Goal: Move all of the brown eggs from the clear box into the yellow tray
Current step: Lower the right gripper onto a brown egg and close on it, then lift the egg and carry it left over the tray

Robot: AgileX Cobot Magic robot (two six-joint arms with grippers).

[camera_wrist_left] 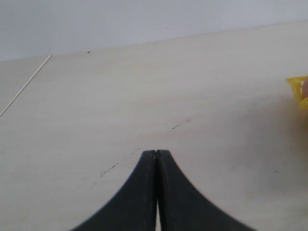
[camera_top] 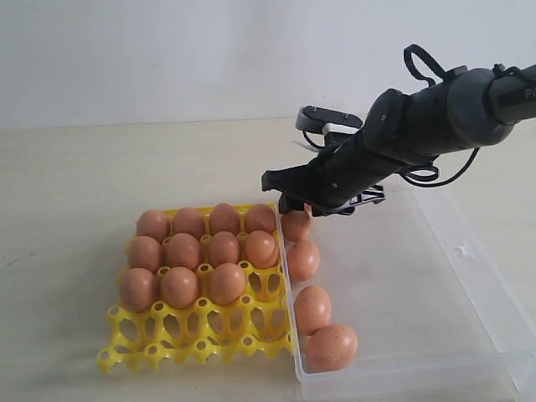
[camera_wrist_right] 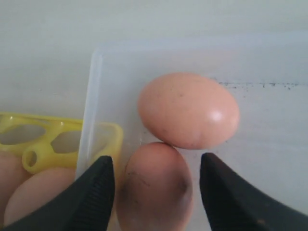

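Brown egg [camera_wrist_right: 154, 190] is sitting between the spread fingers [camera_wrist_right: 91, 192] of my right pincer [camera_wrist_right: 155, 162]. Neither finger appears to be pressing it, so nothing is being held. Its long axis is running along the gap between the fingers, so in my judgement closing would be gripping it across the narrow waist. A second egg [camera_wrist_right: 188, 110] is lying crosswise, touching the first one's end just past my fingertips. I am noting it as a bump risk. Both are lying close against the wall of the clear box [camera_wrist_right: 91, 106] on the side facing the yellow tray [camera_wrist_right: 57, 121].

In the exterior view the right pincer is hanging over the far end of a line of four brown eggs [camera_top: 312, 308] along that wall. The tray is carrying eleven eggs, its near row and one cup beside it standing open.

My left pincer [camera_wrist_left: 156, 154] is pressed together over bare desk [camera_wrist_left: 144, 86], well apart from the box, so the right arm is the nearer.
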